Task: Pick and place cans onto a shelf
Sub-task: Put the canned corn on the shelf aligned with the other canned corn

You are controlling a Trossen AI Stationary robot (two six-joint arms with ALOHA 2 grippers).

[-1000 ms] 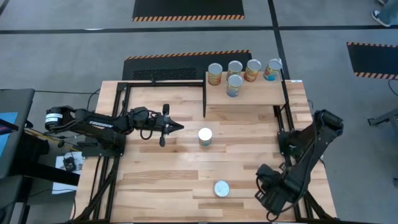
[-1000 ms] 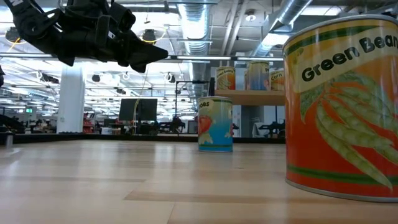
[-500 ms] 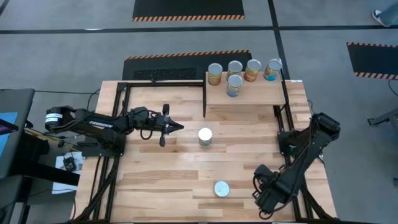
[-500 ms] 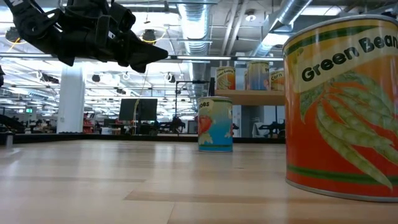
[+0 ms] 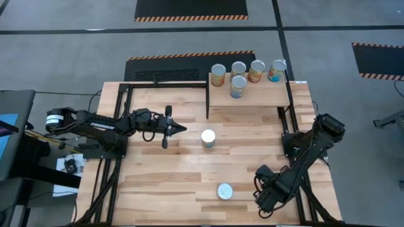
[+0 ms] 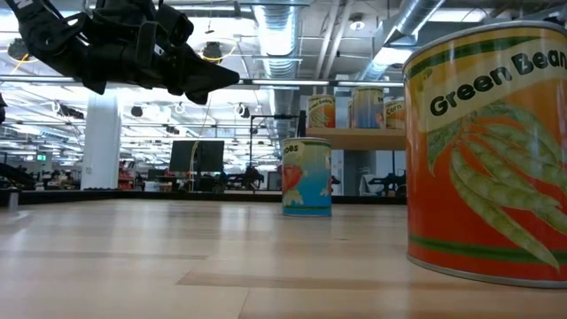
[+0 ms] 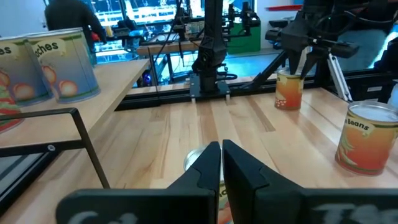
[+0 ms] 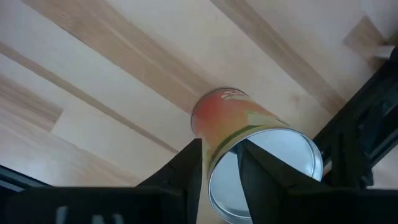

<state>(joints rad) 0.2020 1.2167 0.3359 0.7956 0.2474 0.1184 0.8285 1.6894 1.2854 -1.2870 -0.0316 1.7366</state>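
Note:
Several cans [image 5: 238, 85] stand on the pale wooden shelf [image 5: 265, 96] at the table's far right. A can [image 5: 208, 137] stands mid-table, just right of my left gripper [image 5: 180, 128], which is shut, level and empty. Another can [image 5: 225, 191] stands near the front edge. My right gripper [image 8: 221, 146] points down, open, over an upright orange-labelled can [image 8: 224, 118] at the near right. One finger is beside the can's rim and the other is over its lid [image 8: 280, 180]. In the high view the arm hides this can. My right gripper comes at the orange-labelled can from above, with one finger [image 8: 261, 168] across the lid's edge. Whether it touches the lid, I cannot tell. The can stands on the table on its base.
A black metal frame [image 5: 167, 85] runs along the far left of the table and beside the shelf. Bare planks [image 5: 158, 176] lie at the near left. In the low view the near can [image 6: 487, 159] fills the right side.
My right gripper has come down a little, over the can at the near right. The cans and my left arm have kept still.

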